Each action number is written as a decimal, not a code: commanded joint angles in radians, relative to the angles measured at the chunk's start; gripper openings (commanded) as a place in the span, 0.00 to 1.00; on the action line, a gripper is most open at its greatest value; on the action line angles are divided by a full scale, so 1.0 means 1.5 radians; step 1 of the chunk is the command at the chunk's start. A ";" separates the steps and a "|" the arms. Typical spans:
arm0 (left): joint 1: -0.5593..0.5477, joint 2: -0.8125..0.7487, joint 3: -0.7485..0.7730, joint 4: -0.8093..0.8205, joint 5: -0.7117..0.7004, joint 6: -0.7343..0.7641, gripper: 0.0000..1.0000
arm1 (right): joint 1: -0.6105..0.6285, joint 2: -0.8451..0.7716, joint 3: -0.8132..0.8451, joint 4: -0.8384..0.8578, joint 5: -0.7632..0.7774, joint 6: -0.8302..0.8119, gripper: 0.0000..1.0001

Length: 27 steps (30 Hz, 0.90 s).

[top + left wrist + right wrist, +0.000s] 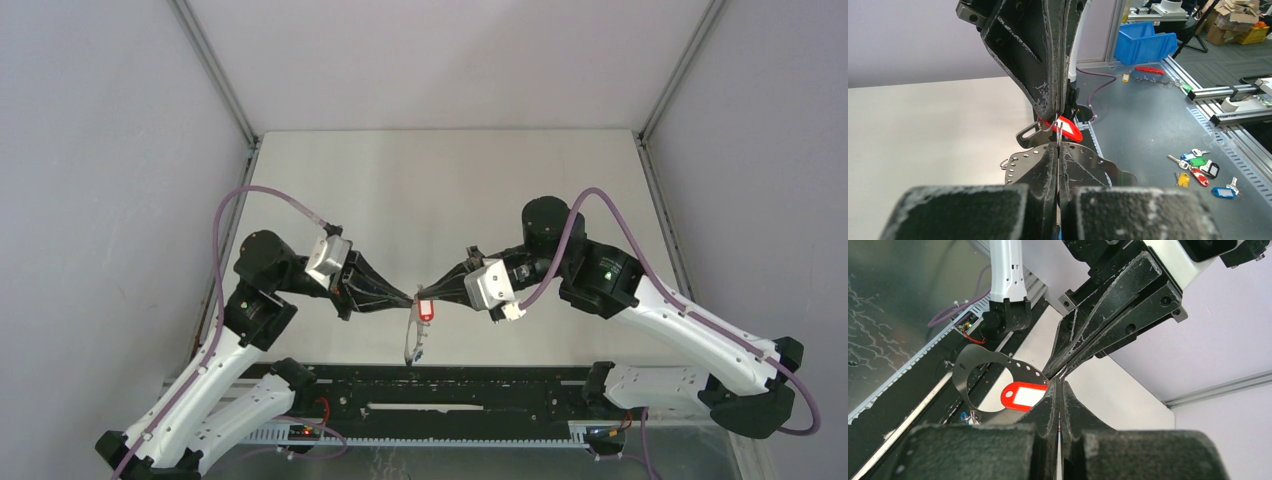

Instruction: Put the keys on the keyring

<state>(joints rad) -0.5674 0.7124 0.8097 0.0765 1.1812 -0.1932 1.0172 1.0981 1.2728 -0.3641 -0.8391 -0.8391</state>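
Observation:
Both grippers meet tip to tip above the table's near middle. My left gripper (411,297) (1059,146) is shut, its tips pinching the rim of the keyring (413,346) (1019,160) (964,371), a flat grey ring with small holes that hangs below. My right gripper (425,293) (1059,384) is shut on the thin wire loop of the red key (426,311) (1071,130) (1023,395), whose red tag dangles beside the tips. A blue key (963,416) hangs at the keyring's lower edge. The exact contact between wire and ring is hidden by the fingers.
The black rail (440,395) with the arm bases runs along the table's near edge under the hanging keyring. Grey enclosure walls stand left, right and behind. Outside the cell, several coloured keys (1200,167) lie on a metal bench near a blue bin (1144,42).

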 commanded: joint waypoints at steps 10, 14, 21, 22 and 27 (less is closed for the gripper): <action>-0.003 -0.006 0.019 0.006 -0.013 0.013 0.00 | 0.007 -0.013 0.028 -0.029 -0.005 -0.012 0.00; -0.003 -0.005 0.020 0.006 -0.015 0.013 0.00 | 0.008 -0.011 0.029 -0.025 -0.012 -0.012 0.00; -0.003 -0.004 0.019 -0.024 -0.032 0.041 0.00 | 0.008 -0.009 0.028 -0.013 -0.018 -0.008 0.00; -0.003 -0.004 0.019 -0.030 -0.035 0.046 0.00 | 0.008 -0.008 0.029 -0.012 -0.019 -0.008 0.00; -0.003 -0.003 0.021 -0.033 -0.040 0.049 0.00 | 0.009 -0.004 0.028 -0.011 -0.026 -0.006 0.00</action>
<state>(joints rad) -0.5678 0.7124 0.8097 0.0177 1.1564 -0.1505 1.0180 1.0973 1.2728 -0.4007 -0.8471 -0.8501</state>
